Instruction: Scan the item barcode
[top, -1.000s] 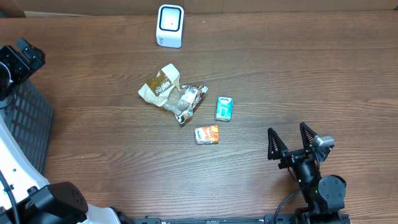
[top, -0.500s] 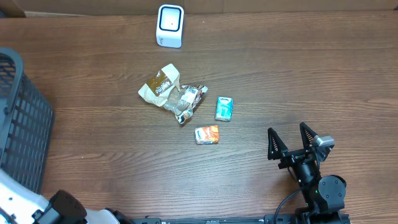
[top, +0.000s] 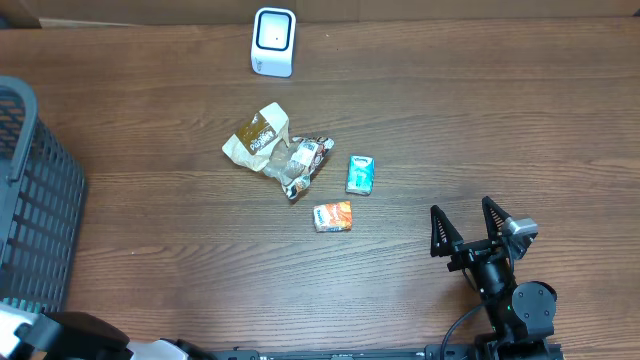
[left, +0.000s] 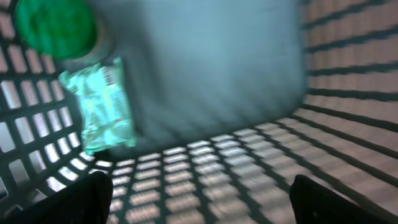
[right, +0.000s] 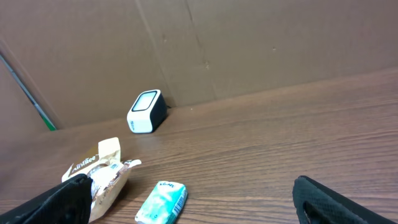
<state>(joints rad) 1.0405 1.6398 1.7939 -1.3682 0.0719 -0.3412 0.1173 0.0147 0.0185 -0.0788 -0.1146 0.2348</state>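
Observation:
Four small items lie mid-table: a tan packet (top: 258, 138), a brown-and-white wrapper (top: 303, 165), a teal packet (top: 360, 174) and an orange packet (top: 333, 216). The white scanner (top: 272, 42) stands at the far edge. My right gripper (top: 472, 232) rests open near the front right, apart from the items; its wrist view shows the teal packet (right: 161, 202) and the scanner (right: 146, 112) ahead. My left gripper (left: 205, 211) is open with nothing between its fingers. It looks into a basket (left: 348, 74) holding a green-lidded thing (left: 56, 28) and a pale green packet (left: 102, 109).
The dark mesh basket (top: 30, 200) stands at the table's left edge. A brown cardboard wall (right: 249, 43) runs behind the scanner. Part of the left arm (top: 70, 335) shows at the bottom left corner.
The left arm, which was over the basket's far side, has pulled away to the bottom left corner, uncovering the basket. The right arm and the items have not moved.

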